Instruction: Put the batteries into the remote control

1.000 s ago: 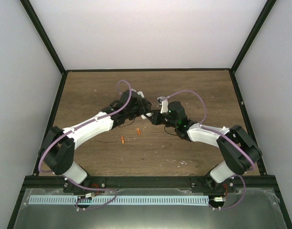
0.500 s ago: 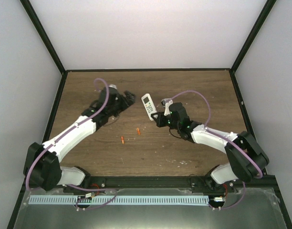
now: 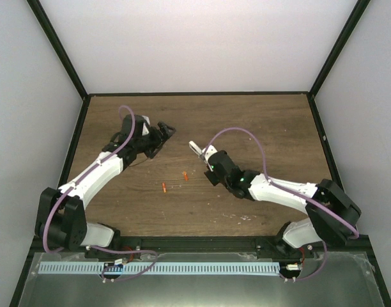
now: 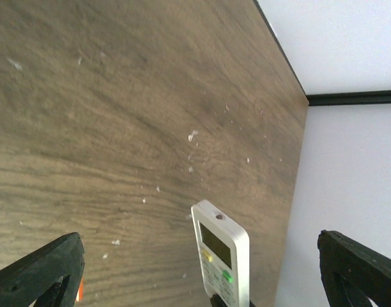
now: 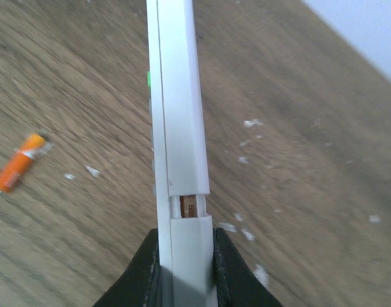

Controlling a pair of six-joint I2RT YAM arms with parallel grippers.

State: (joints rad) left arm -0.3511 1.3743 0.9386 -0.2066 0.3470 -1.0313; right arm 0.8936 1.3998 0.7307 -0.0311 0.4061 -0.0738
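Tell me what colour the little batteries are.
Orange. One battery shows best in the right wrist view, lying on the table.

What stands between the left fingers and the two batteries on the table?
Nothing visible. Bare table lies between the open left gripper and both batteries. The right gripper holds the remote control off to the side.

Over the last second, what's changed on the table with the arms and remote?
The left gripper drew away leftward from the small white rectangular plastic remote, jaws open. The right gripper kept hold and rolled it onto its edge. The two tiny orange cylindrical batteries stayed put.
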